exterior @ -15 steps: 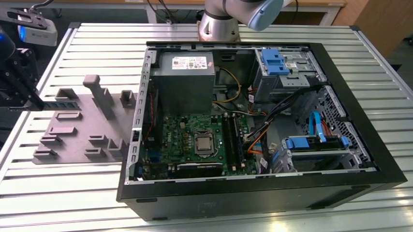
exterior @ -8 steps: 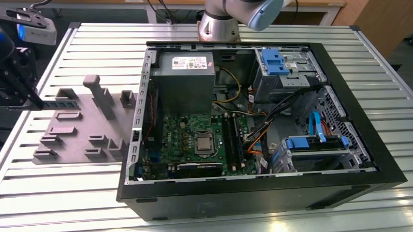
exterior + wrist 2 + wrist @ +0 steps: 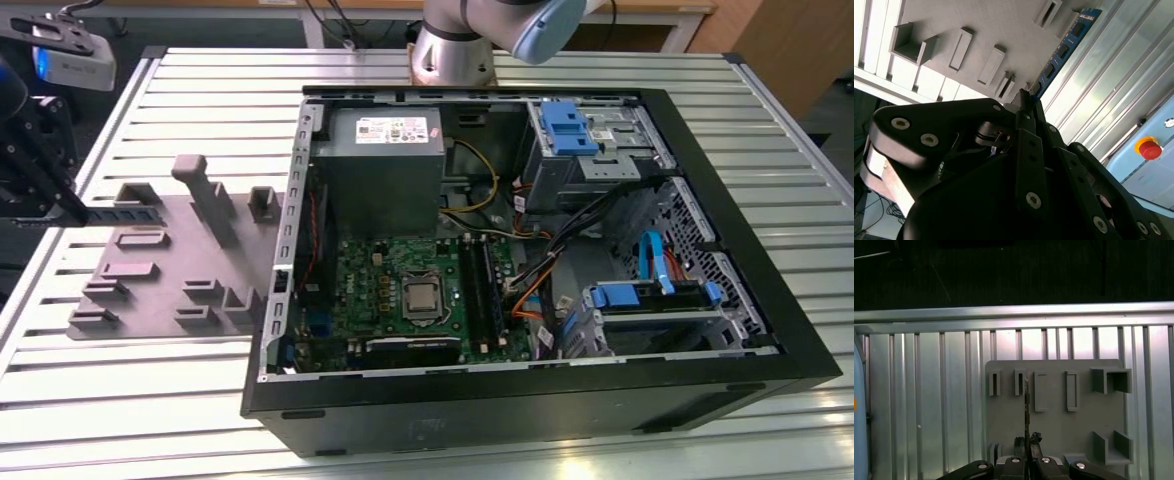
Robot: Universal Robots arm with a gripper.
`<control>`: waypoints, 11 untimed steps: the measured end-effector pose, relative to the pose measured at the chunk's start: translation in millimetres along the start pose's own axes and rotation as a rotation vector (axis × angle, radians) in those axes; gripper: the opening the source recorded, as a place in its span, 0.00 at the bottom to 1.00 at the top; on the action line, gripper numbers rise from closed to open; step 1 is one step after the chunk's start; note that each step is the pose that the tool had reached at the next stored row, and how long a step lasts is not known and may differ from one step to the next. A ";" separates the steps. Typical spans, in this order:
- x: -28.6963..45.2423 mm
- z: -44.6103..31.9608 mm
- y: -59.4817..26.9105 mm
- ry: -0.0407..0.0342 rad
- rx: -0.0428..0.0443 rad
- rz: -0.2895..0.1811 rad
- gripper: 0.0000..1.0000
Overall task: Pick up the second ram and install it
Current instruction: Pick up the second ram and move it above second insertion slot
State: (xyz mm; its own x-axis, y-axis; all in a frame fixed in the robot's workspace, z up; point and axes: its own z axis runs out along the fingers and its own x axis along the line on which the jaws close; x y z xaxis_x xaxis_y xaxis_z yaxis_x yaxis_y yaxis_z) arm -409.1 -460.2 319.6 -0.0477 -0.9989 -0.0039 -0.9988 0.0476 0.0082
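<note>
Second ram (image 3: 1065, 50) is pinched at one end in the tool (image 3: 1027, 442), jaws narrow on it, far left of the exterior view over the grey fixture plate (image 3: 147, 275) on the tabletop (image 3: 200, 90). Risk: the end grip could let it pivot and meet the slot skewed.

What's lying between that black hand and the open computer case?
A grey tray of slots and posts, on the slatted metal table; the exterior view shows it between the hand, holding the second ram, and the computer case.
</note>
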 end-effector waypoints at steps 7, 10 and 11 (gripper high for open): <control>0.0 -1.4 0.0 0.0000 0.0000 0.000 0.14; 0.0 -1.9 0.0 0.0000 -0.0001 0.000 0.14; 0.0 -2.0 0.0 -0.0001 0.0000 0.000 0.14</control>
State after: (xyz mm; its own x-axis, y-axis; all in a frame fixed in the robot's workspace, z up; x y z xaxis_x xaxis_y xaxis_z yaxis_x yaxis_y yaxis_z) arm -409.1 -460.2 321.6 -0.0476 -0.9989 -0.0040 -0.9988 0.0476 0.0082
